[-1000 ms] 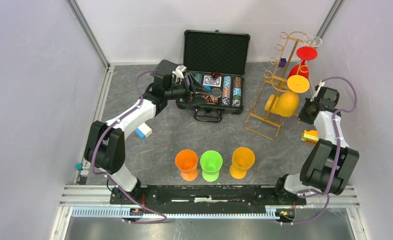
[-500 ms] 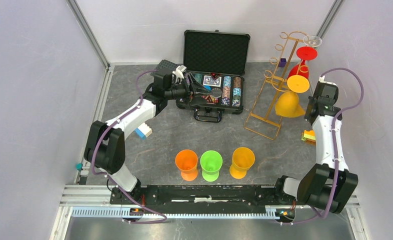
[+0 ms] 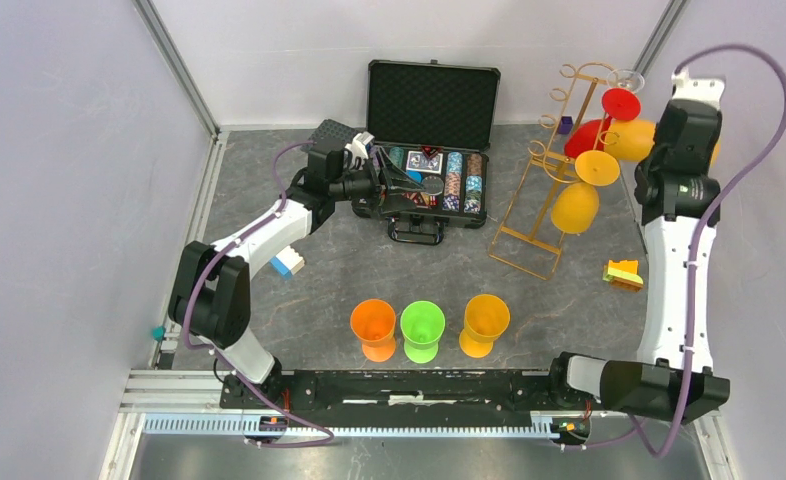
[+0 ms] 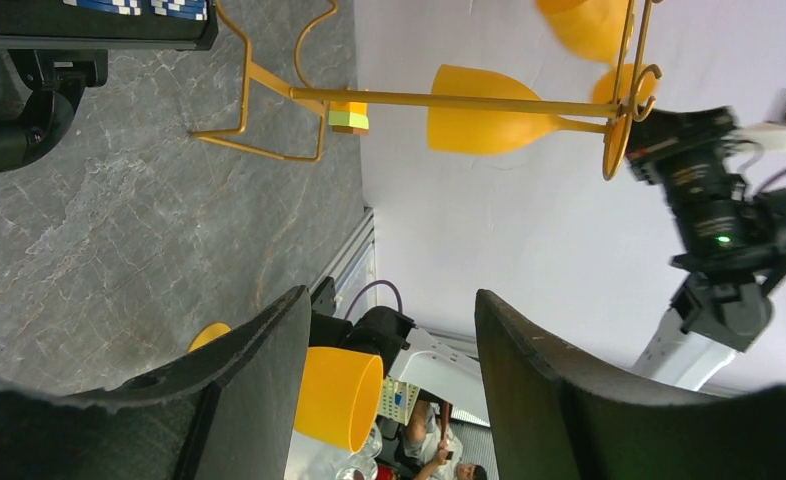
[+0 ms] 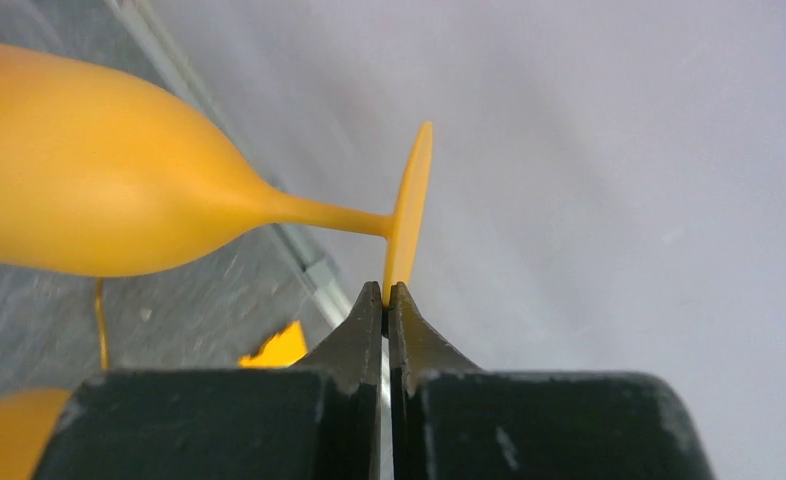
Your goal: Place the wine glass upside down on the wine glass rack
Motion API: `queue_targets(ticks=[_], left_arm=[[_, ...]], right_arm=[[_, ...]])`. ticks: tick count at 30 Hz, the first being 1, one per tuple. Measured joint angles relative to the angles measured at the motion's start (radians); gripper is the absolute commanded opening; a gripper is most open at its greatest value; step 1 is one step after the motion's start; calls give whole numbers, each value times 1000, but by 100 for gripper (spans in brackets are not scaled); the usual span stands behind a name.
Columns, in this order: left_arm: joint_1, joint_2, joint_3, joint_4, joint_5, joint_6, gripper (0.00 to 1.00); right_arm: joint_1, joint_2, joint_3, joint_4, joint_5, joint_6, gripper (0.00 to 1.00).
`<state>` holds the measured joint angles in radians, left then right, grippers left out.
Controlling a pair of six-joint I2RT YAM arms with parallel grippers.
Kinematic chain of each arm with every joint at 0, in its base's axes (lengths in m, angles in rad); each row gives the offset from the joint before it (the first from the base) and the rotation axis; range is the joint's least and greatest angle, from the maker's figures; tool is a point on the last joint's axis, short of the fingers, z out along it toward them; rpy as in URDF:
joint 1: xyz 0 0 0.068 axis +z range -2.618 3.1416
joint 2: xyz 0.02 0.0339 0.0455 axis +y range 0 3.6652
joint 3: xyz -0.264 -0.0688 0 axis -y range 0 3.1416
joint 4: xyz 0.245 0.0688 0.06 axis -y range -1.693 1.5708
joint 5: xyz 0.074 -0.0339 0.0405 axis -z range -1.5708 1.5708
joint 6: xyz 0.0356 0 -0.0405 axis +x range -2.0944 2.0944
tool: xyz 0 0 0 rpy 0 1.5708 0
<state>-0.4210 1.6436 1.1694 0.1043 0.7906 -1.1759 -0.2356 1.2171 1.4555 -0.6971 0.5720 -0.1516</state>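
Note:
My right gripper [image 5: 387,290] is shut on the rim of a yellow wine glass's foot [image 5: 409,220]; its bowl [image 5: 89,200] points off to the left of that view. In the top view this held glass [image 3: 634,140] hangs high, beside the top rails of the gold wire wine glass rack [image 3: 544,190], with the wrist covering the fingers. Another yellow glass [image 3: 576,205] and a red one [image 3: 584,137] hang upside down on the rack. My left gripper [image 3: 409,185] stands open over the black case, nothing between its fingers [image 4: 259,380].
An open black case of poker chips [image 3: 434,130] sits at the back centre. Orange [image 3: 374,325], green [image 3: 421,328] and yellow [image 3: 484,322] glasses stand upright near the front. A yellow-orange block [image 3: 621,272] lies right of the rack, a blue-white block [image 3: 287,262] by the left arm.
The right arm has risen from low beside the rack to its top rails, carrying the yellow glass up and back. The left arm has not moved.

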Motion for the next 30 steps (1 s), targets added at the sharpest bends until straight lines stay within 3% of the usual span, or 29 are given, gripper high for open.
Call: queue_targets(ticks=[6, 21, 30], left_arm=[[0, 0, -7, 3, 0, 0, 65], [0, -1, -14, 3, 0, 0, 65], [0, -1, -14, 3, 0, 0, 65]], right_arm=[[101, 58, 179, 26, 160, -175, 0], [110, 49, 153, 48, 260, -333, 0], [169, -36, 47, 293, 422, -639, 0]])
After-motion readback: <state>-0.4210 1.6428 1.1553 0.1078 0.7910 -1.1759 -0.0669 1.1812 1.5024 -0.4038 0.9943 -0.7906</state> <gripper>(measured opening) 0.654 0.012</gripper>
